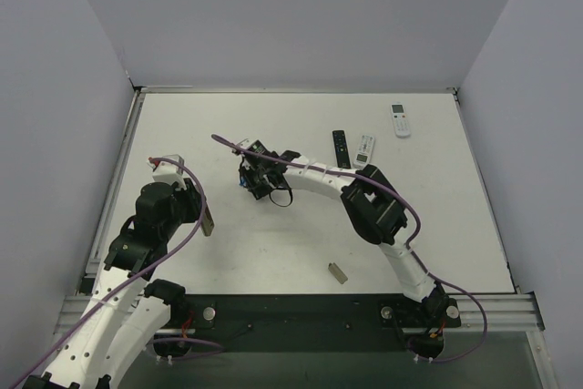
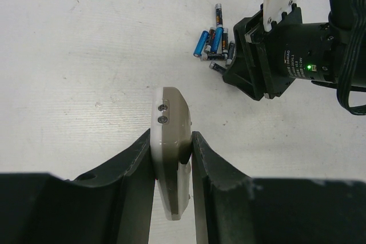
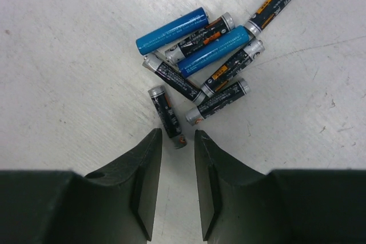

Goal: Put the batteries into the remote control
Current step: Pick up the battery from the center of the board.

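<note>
A matte white tabletop is boxed in by pale grey walls. The left arm bends at the near left, its left gripper clenched on the oblong grey-tan-backed remote control. The right arm stretches left to mid-table, its right gripper narrowly parted and gripping nothing, at the clustered blue and black cylindrical batteries.

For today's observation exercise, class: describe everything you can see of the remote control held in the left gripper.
The remote control is a small oblong with rounded corners. It looks like plastic, grey-tan on the back and white on the face, with two small round dots on its end. It stands on edge, clamped between the left gripper's dark fingers, which press its two broad sides. No battery recess shows from here.
</note>
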Robot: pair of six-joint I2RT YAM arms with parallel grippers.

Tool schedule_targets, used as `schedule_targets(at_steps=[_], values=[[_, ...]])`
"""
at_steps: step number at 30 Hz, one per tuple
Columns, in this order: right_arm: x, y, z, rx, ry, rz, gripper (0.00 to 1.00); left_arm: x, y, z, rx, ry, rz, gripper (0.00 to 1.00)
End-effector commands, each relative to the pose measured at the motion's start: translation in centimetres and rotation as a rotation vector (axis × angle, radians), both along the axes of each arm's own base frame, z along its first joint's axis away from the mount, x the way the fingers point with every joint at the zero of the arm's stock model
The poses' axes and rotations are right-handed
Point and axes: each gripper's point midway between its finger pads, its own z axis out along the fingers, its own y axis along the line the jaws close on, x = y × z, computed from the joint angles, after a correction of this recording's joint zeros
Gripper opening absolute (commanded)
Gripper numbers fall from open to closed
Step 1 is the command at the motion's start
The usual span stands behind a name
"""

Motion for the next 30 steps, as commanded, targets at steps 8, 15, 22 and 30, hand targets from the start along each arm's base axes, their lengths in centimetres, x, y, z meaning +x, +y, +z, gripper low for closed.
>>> schedule_targets(at_steps=[8,15,22,30], values=[[-1.0,0.6,-1.2,-0.057,-0.019,0.075,0.17,0.5,-0.4,1.6,-0.023,-0.052,-0.014,0.00],[-2.8,-1.3,-1.4,-0.094,-0.009,0.088,0.00,0.4,-1.4,1.8,-0.051,-0.063,-0.064,0.00],[-6.0,-5.2,0.7,-0.078,0.002,0.061,0.00,-0.3,-4.5,2.3,-0.170,-0.079,-0.203,0.00],[-9.3,-9.7,6.5,0.034,-0.045,-0.029,0.00,-1.3,-10.0,2.9,-0.590,-0.174,-0.385,0.00]])
